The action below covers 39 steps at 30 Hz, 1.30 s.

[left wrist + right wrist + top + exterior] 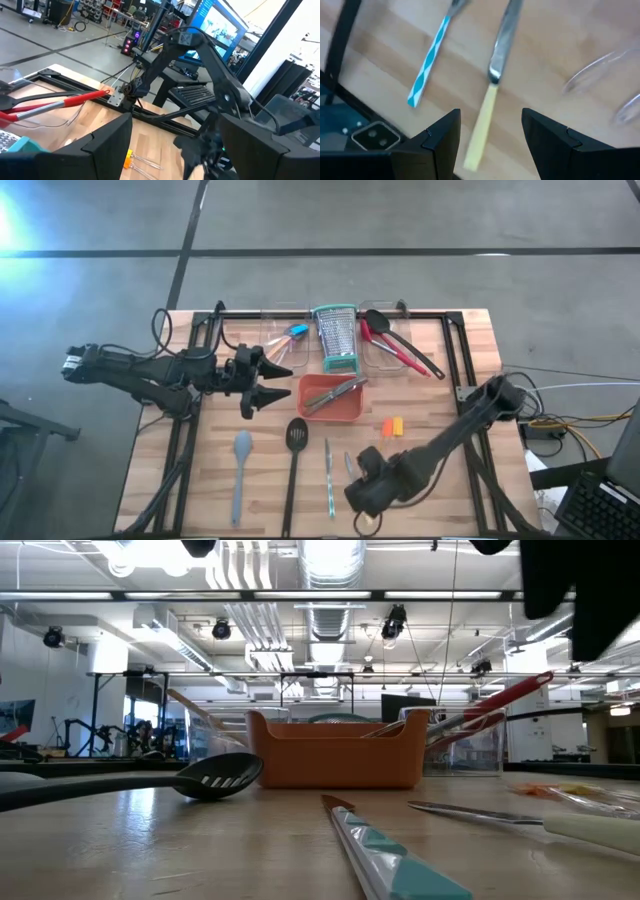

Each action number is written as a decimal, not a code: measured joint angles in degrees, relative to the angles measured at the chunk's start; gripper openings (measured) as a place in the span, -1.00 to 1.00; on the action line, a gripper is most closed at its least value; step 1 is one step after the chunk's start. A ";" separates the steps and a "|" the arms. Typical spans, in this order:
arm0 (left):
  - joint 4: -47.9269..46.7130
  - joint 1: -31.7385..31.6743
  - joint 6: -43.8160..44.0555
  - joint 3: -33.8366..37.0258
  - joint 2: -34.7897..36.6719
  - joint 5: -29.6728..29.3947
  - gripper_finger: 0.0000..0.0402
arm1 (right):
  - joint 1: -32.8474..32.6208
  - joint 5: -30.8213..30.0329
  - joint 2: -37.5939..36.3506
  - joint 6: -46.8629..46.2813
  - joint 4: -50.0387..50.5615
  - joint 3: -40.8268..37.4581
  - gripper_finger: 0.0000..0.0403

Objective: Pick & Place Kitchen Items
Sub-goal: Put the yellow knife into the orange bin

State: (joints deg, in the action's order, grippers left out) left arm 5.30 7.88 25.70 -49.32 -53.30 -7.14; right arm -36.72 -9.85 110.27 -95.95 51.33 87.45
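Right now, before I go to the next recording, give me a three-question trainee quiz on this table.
1. True or false: the orange tray is empty.
2. What lies below the fingers of the right gripper? A) grey spatula B) cream-handled knife C) slotted turner
3. Fill in: the steel grater stands at the table's ____ edge, between two clear bins.

Key:
1. False; utensils lie in it.
2. B; the open fingers hover above its handle without gripping it, and the left gripper, also open, hovers left of the tray.
3. Far.
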 joint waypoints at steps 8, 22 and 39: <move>0.15 0.02 2.14 0.00 0.00 -0.46 0.50 | -0.80 0.90 10.45 -0.03 1.28 10.28 0.01; -0.31 0.04 3.50 0.00 -0.02 -0.44 0.50 | -1.22 3.16 22.90 0.73 11.92 20.59 0.01; -0.83 0.04 5.02 0.00 -0.02 -0.22 0.50 | -5.74 6.58 23.70 -7.44 6.60 19.22 0.01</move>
State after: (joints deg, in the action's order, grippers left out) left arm 4.47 7.92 30.72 -49.32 -53.32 -7.35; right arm -42.46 -3.27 133.97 -103.39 57.93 106.67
